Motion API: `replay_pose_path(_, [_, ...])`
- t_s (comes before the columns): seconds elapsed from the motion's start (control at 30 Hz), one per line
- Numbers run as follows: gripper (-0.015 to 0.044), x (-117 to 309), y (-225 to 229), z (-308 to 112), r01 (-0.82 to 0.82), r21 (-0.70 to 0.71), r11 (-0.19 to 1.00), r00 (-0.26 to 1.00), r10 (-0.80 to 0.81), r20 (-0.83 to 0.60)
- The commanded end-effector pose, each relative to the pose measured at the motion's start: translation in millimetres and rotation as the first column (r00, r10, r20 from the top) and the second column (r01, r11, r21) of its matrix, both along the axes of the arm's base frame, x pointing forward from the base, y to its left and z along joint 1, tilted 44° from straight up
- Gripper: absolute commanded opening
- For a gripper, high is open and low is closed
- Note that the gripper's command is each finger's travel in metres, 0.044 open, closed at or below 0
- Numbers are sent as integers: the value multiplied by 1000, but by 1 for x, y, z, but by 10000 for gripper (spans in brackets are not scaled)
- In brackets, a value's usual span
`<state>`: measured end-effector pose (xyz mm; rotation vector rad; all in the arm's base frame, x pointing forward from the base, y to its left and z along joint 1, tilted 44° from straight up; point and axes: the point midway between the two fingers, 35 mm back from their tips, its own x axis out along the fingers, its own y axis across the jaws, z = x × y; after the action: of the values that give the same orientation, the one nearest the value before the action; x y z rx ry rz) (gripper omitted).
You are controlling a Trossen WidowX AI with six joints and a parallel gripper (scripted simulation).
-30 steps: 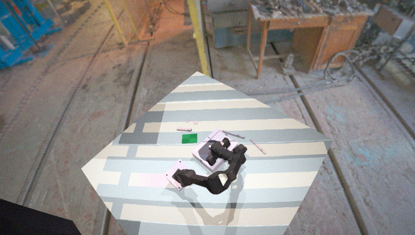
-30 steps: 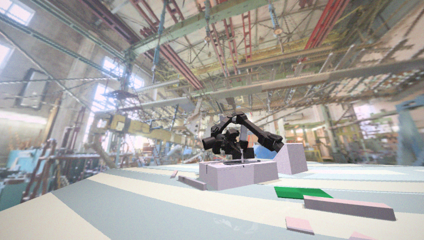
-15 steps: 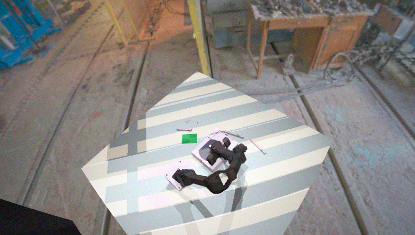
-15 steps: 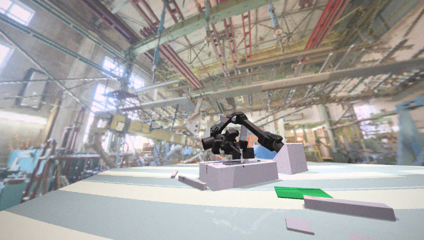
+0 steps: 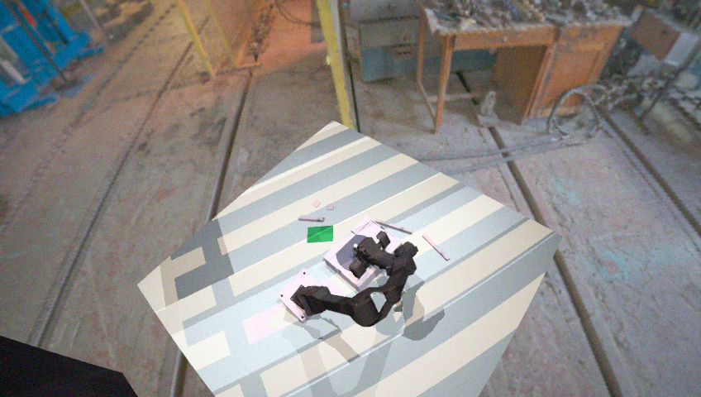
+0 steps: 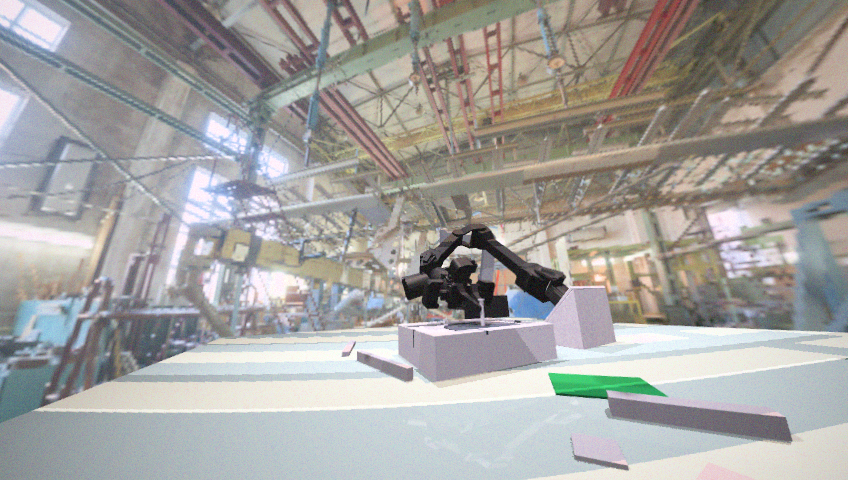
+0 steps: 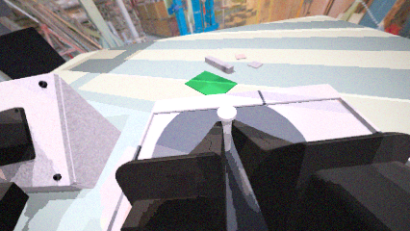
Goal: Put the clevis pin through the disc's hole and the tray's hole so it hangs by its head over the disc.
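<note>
End effector point(image 5: 358, 255) point(image 6: 479, 308) point(image 7: 225, 125) clamps clevis pin point(image 6: 482, 310) point(image 7: 226, 114), head up, shank upright above aluminium disc point(image 5: 342, 253) point(image 6: 457, 325) point(image 7: 185, 127). Disc lies flat inside rimmed steel tray point(image 5: 360, 284) point(image 6: 476, 352) point(image 7: 308, 94) on striped counter point(image 5: 472, 211) point(image 6: 249, 392) point(image 7: 346, 58). Can't tell if pin tip is in the hole. Green rectangle point(image 5: 320, 234) point(image 6: 601, 385) point(image 7: 211, 83) near tray.

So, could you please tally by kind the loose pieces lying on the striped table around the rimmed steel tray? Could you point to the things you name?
Flat green rectangular sheet point(image 5: 320, 234) point(image 6: 595, 385) point(image 7: 211, 83): 1
Slim pinkish-grey bars point(image 5: 307, 217) point(image 5: 396, 227) point(image 5: 436, 247) point(image 6: 696, 414) point(image 6: 383, 364) point(image 6: 348, 348) point(image 7: 217, 64): 3
Small flat pinkish-grey squares point(image 5: 316, 203) point(image 5: 330, 207) point(image 6: 596, 450) point(image 6: 723, 474) point(image 7: 241, 56) point(image 7: 255, 64): 2
Total: 6
</note>
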<state>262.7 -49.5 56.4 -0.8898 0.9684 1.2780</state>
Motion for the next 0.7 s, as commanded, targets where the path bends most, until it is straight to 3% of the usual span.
replay_pose_path(0.0, [0,3,-1,0,4,-3,1000,1000,-4,5])
replay_pose_path(0.67, [0,7,-1,0,4,-3,1000,1000,-4,6])
